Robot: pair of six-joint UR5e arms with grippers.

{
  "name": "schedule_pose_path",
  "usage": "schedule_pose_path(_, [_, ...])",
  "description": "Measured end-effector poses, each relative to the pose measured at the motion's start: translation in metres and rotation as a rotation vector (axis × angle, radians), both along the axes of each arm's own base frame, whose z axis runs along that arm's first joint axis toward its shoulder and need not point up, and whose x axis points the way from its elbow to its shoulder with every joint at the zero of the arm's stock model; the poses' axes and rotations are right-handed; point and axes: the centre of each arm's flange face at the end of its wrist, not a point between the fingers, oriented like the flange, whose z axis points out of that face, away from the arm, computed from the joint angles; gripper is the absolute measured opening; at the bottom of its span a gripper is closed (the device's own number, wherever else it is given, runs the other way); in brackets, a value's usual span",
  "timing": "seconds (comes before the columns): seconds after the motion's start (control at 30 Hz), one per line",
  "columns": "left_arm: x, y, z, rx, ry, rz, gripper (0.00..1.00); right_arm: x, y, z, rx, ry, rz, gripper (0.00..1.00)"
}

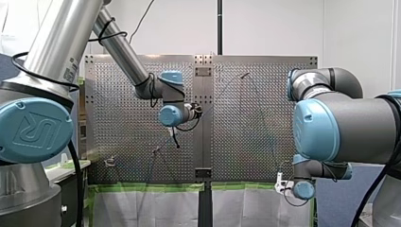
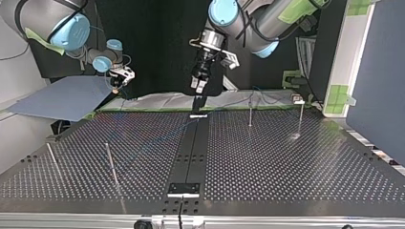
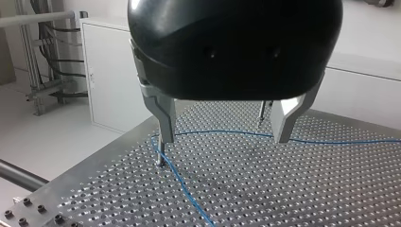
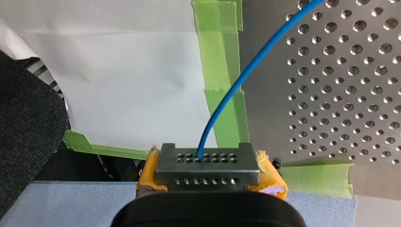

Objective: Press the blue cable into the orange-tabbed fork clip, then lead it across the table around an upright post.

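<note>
In the left wrist view my left gripper (image 3: 222, 139) hangs open above the perforated table, its metal fingers (image 3: 163, 123) apart with nothing between them. Below it the blue cable (image 3: 236, 134) bends around a thin upright post (image 3: 161, 153) by one fingertip. In the right wrist view my right gripper (image 4: 208, 163), with yellow pads (image 4: 270, 176), holds a metal block, with the blue cable (image 4: 227, 99) running out of it, just off the table's taped edge. The front view shows a small clip with an orange tab (image 1: 109, 162) near the table's lower left. My left gripper (image 2: 197, 86) hovers over the far middle in the top view.
Several thin upright posts stand on the table (image 2: 286, 162), among them two in the top view's right half (image 2: 250, 113) (image 2: 301, 117) and two at its left (image 2: 111, 164) (image 2: 51, 157). Green tape (image 4: 222, 71) and white sheeting line the table's edge by my right gripper (image 1: 282, 183).
</note>
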Motion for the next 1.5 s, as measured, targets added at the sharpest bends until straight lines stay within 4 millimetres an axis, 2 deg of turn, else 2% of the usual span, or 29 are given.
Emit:
schedule_pose_path(0.93, [-0.062,0.046,-0.061,0.030,0.012,-0.013,1.00,-0.004,-0.002,0.000,0.012,-0.002,-0.003,0.00])
schedule_pose_path(1.5, [-0.066,0.051,-0.066,0.048,0.022,-0.012,1.00,-0.004,-0.001,0.000,0.016,-0.004,-0.004,0.00])
